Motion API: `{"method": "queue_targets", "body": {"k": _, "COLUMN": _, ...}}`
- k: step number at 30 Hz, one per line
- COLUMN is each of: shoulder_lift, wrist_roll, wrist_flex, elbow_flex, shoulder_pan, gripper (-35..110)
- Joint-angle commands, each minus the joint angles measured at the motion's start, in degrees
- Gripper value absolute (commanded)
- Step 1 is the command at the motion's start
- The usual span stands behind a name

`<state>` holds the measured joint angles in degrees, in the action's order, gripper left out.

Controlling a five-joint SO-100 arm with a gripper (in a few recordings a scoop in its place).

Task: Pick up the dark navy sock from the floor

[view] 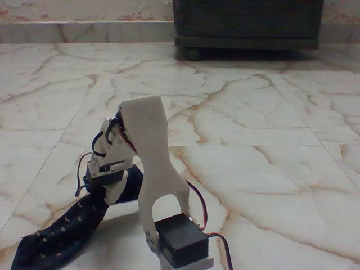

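Note:
The dark navy sock (61,236) with small tan flecks lies stretched over the marble floor (259,140) at the lower left. Its upper end runs under the arm's head, and a dark fold shows to the right of it. My gripper (112,190) is white, seen from behind, and is lowered over that upper end of the sock. A white finger (115,194) hangs just above the fabric. The white upper arm and a black servo in the foreground hide how the jaws stand.
A dark wooden cabinet (247,22) on small feet stands at the back right. A low marble step (84,31) runs along the back wall. Red and black cables loop beside the arm at the bottom centre.

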<state>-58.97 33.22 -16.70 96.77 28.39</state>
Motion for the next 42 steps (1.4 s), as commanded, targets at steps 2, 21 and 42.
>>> {"method": "queue_targets", "body": {"k": 2, "shoulder_lift": -12.2, "wrist_roll": 6.1, "wrist_flex": 2.8, "elbow_flex": 10.1, "shoulder_pan": -2.1, "gripper": 0}}
{"method": "queue_targets", "body": {"k": 21, "shoulder_lift": -53.3, "wrist_roll": 29.6, "wrist_flex": 15.6, "elbow_flex": 49.7, "shoulder_pan": -22.1, "gripper": 0}}
{"method": "queue_targets", "body": {"k": 42, "shoulder_lift": -77.9, "wrist_roll": 51.6, "wrist_flex": 38.4, "elbow_flex": 73.2, "shoulder_pan": -38.8, "gripper": 0}}
